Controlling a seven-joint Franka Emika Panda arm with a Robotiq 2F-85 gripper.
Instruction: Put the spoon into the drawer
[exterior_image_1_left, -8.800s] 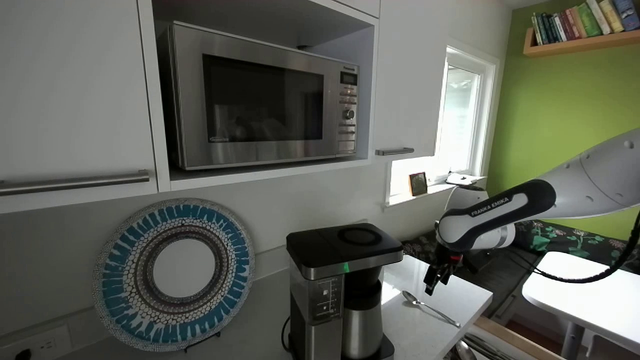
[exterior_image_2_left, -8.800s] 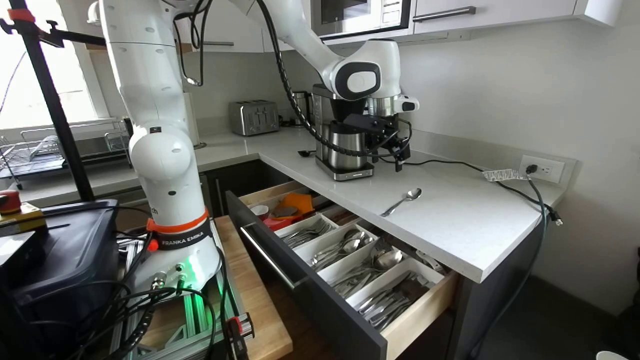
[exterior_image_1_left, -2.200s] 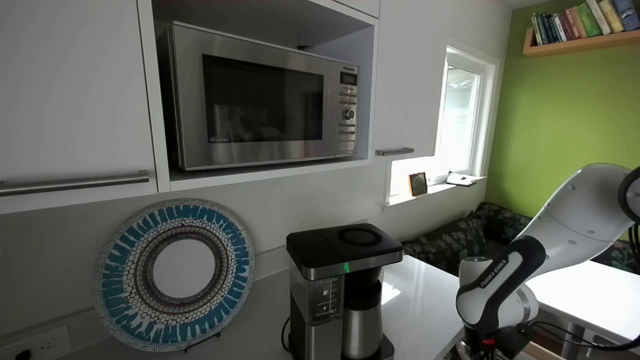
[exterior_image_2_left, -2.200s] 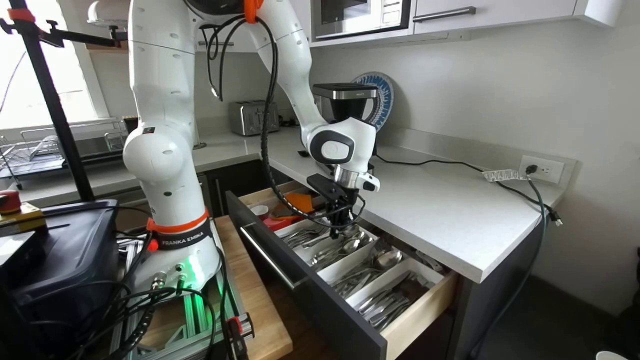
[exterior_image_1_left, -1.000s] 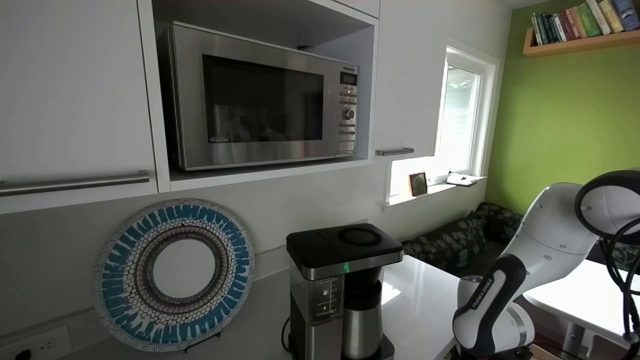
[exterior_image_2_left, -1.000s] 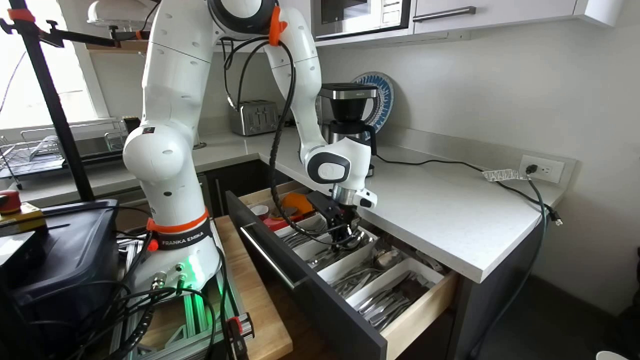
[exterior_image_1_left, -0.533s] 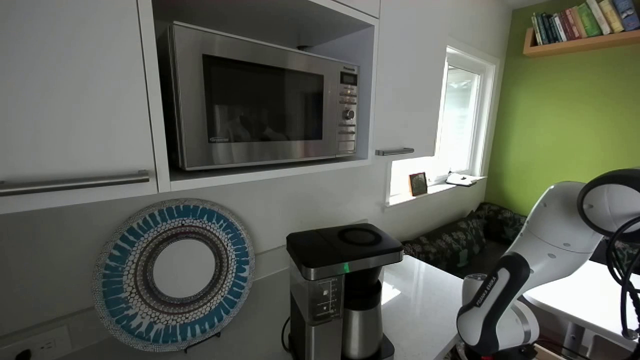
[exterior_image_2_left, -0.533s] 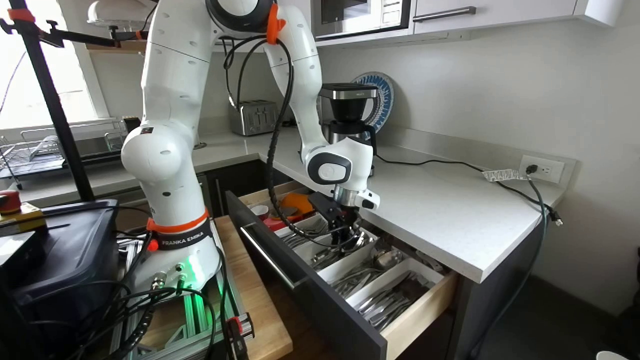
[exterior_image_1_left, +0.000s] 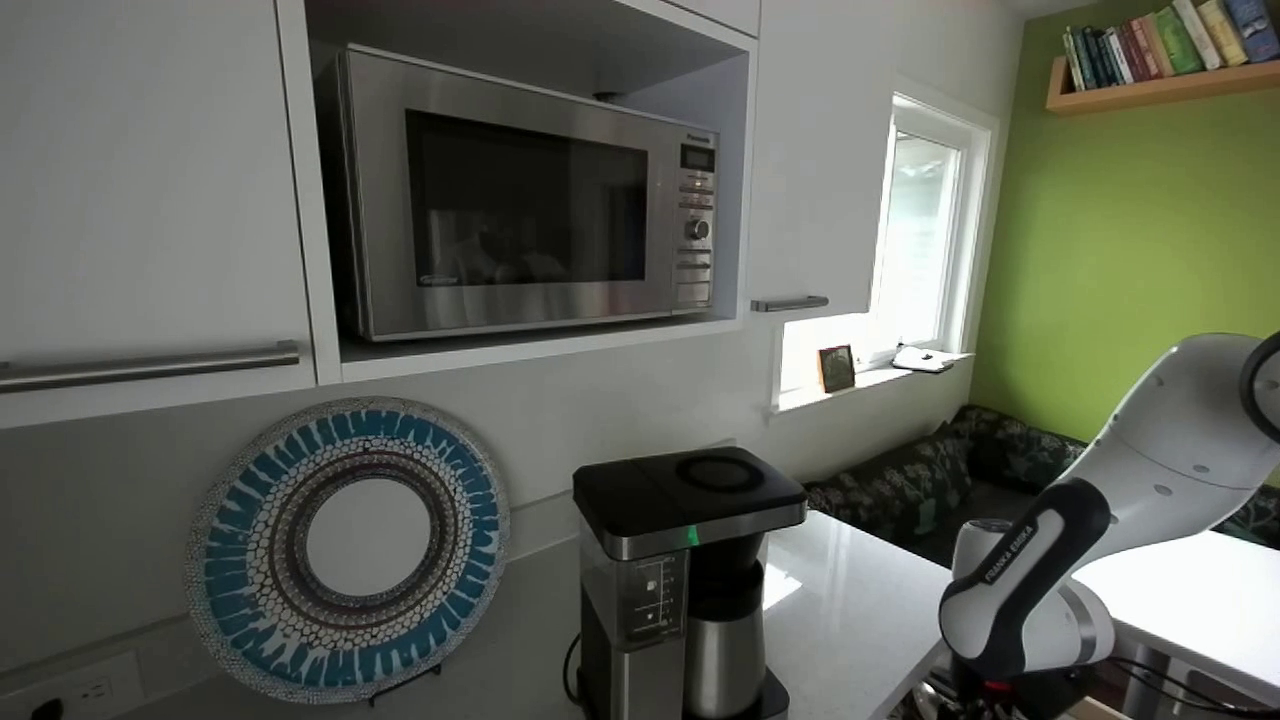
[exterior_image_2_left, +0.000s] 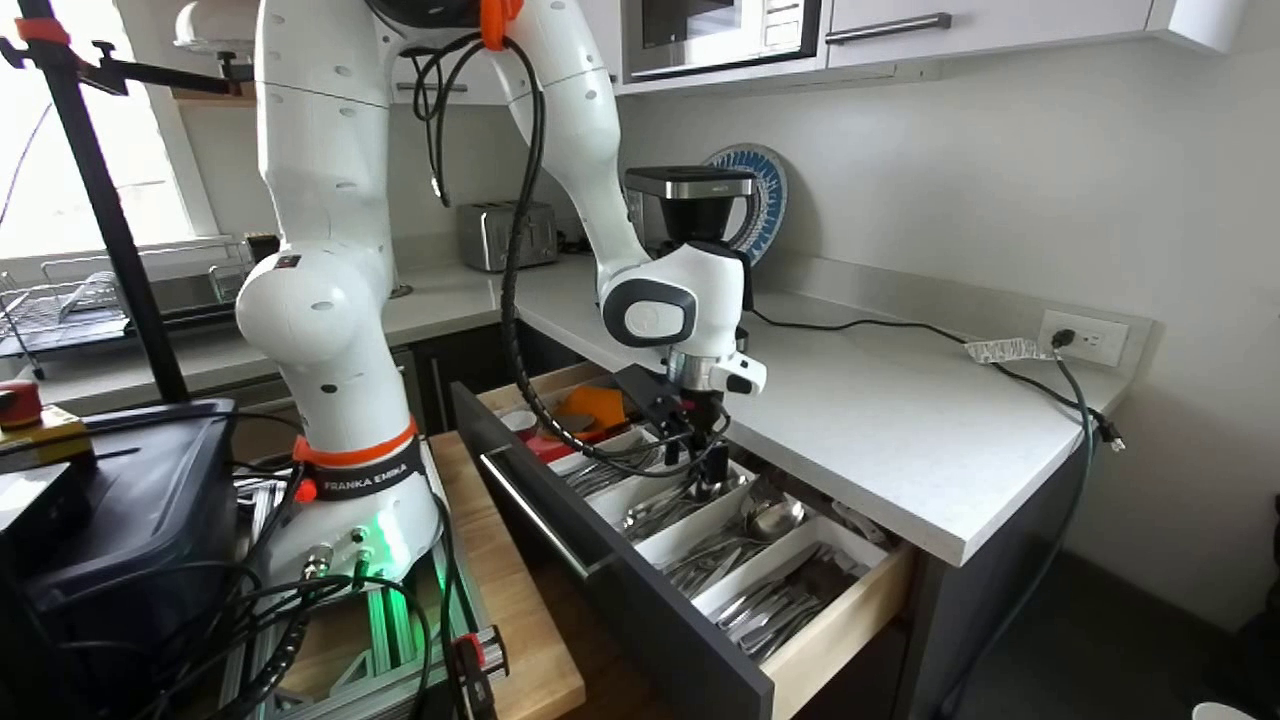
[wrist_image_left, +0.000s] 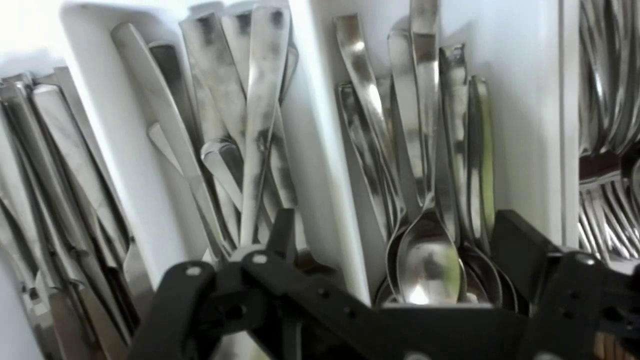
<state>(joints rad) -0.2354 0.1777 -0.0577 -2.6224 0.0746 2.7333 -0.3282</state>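
The drawer is pulled open below the counter and holds white trays of cutlery; its edge also shows in an exterior view. My gripper is over the spoon compartment. In the wrist view the gripper is open, its fingers wide apart and nothing clamped between them. A shiny spoon lies on top of other spoons in that compartment, its bowl between and below the fingers, its tip hidden by the gripper. No spoon shows on the counter, though I cannot tell for certain which one came from there.
The counter edge overhangs the drawer's back beside the gripper. The coffee maker stands on the counter behind the arm. Compartment walls divide the spoons from other cutlery. An orange item lies at the drawer's far end.
The spoon on the counter earlier is gone from there. My gripper has moved from above the counter down into the drawer, its fingers are spread, and it has risen slightly since half a second ago.
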